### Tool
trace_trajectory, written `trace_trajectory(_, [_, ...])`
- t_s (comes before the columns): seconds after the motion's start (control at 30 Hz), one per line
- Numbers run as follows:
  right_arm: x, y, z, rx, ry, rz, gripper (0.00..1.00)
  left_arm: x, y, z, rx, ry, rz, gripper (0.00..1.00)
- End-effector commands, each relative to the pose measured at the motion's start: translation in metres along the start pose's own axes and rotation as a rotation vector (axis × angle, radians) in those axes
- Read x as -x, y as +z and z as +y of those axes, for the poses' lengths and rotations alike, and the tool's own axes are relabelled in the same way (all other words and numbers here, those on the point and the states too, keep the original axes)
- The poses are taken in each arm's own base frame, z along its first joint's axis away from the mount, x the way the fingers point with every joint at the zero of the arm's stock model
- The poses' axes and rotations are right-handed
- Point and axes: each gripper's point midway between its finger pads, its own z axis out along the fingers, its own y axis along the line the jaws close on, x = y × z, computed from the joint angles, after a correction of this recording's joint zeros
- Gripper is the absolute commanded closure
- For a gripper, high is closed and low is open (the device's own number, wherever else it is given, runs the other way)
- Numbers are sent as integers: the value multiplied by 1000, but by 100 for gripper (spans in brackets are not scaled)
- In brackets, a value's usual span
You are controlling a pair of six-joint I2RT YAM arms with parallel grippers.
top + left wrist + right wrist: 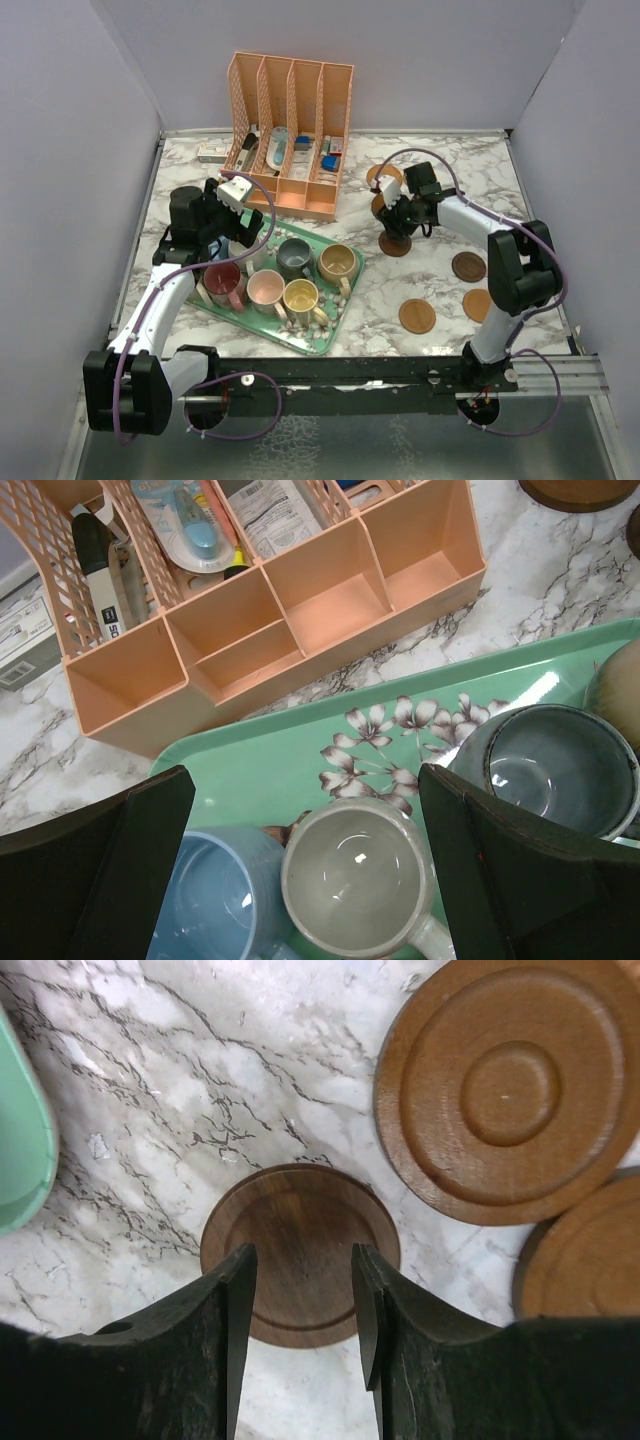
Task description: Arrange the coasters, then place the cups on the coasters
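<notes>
Right wrist showed the dark coaster (300, 1210) flat on the marble (200, 1080) beside two lighter coasters (510, 1090). My right gripper (303, 1270) hung over it, fingers parted, pinching nothing. I judged coaster-arranging in hand; next called for lifting clear. My left gripper (305, 780) gaped empty above the cups (360, 880) on the tray (270, 760).

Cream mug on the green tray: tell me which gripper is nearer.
Left. The left gripper hangs open just above the cream mug; the right gripper is off the tray, over a dark coaster on the marble table.

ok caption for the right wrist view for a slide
Right tool hovering open over a dark coaster on marble, two lighter coasters alongside, green tray at frame edge.
</notes>
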Motion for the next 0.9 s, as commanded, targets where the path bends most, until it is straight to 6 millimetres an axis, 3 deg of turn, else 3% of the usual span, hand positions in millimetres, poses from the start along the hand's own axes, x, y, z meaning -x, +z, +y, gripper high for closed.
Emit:
trace_trajectory(0.0, [29,-39,-9,-86,-26,-73,55,5,-1,-3,-16,16,-13,1])
trace_trajectory(0.1, [22,-53,-12,-138,-26,-71,55,6,-2,-4,-17,14,-16,1])
trace_trajectory(0.37, [-29,-84,-28,-236,71,0,54,11,-4,-6,-26,14,-30,1])
trace_trajectory(0.6, [-90,-110,-55,-287,210,74,54,25,-7,10,59,-20,-38,1])
trace_trajectory(0.87, [-150,-121,-69,-302,311,178,53,27,-8,18,98,-31,-35,1])
